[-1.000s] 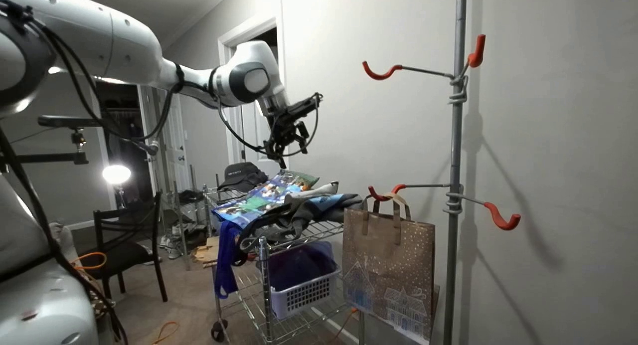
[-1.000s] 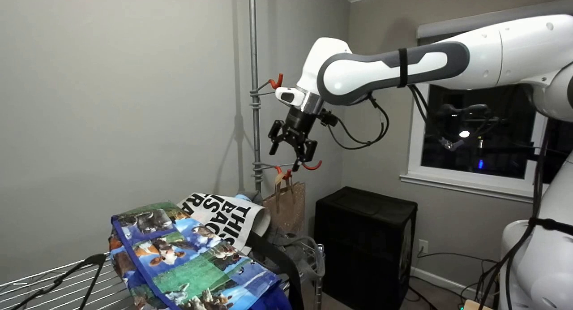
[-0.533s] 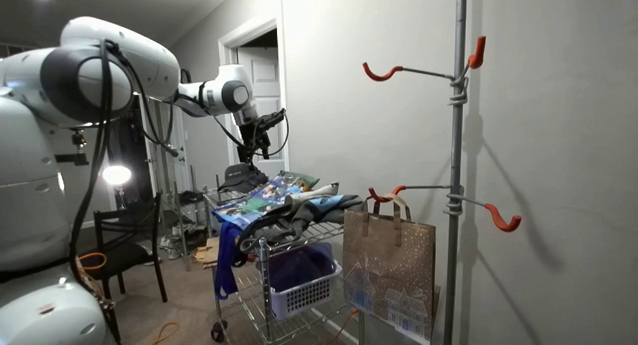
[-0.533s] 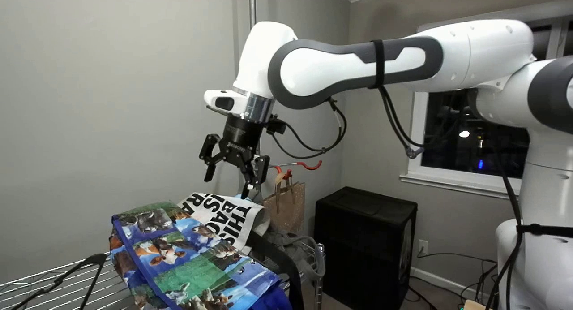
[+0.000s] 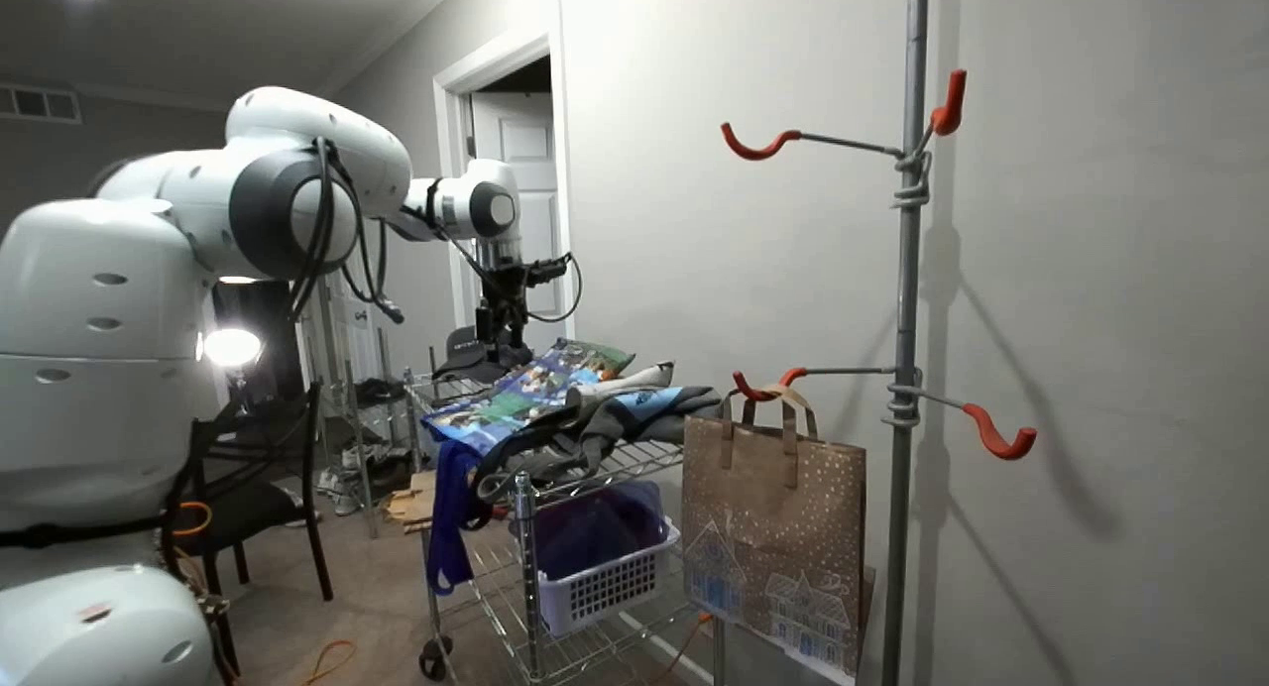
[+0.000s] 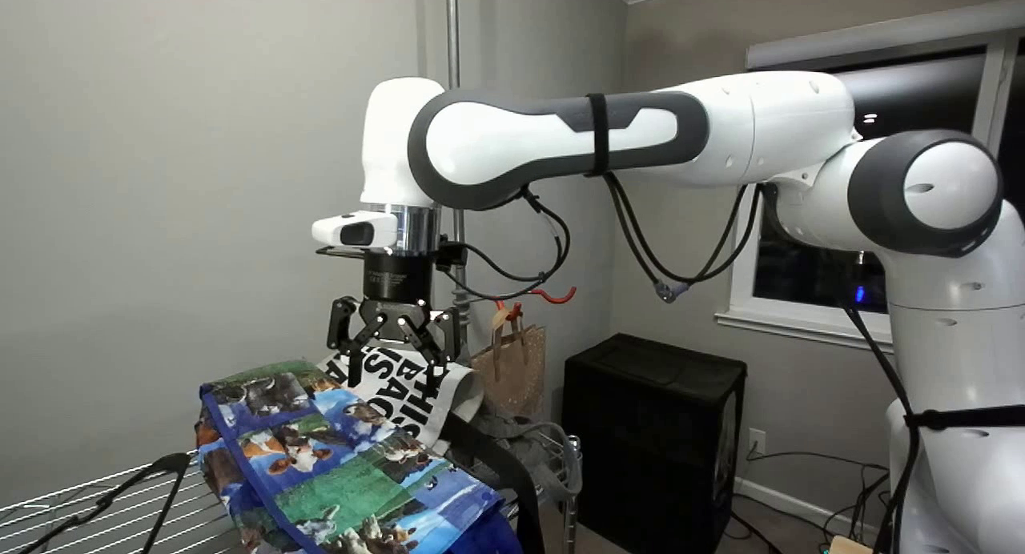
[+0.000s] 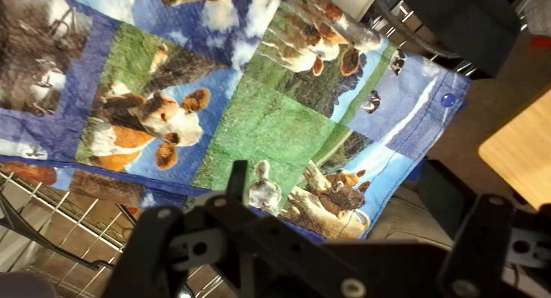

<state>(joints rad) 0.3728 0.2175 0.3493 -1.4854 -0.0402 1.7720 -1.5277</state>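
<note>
Wrist view is mostly cow-print bag (image 7: 267, 121), stretched from the upper left of the frame over to the right, where a little blue snap (image 7: 448, 100) sits near its corner. Along the bottom you get the fingers (image 7: 237, 179), spread wide with nothing between them: one shows against the bag, the other out past its lower right edge. In an exterior view the gripper (image 6: 393, 378) points straight down, left of centre in the frame, close to the bag's upper edge; can't tell if it's actually touching. So yeah, how far along? I'd call it the reaching stage, nothing more. Getting near the bag looks about done, getting a grip on it isn't, and the bag just lies loose on the wire rack (image 5: 528, 567). Neighbours, if anyone's wondering: a white bag (image 6: 412, 402) with big black lettering tucked in beside it, a black strap (image 6: 500, 466) trailing down toward the bottom middle of the frame, and what looks like a black hanger (image 6: 172, 463) lower left. Over in the lower right of an exterior view, a paper bag (image 5: 773, 527) hangs from a red hook (image 5: 751, 392) on a metal pole (image 5: 908, 270).
</note>
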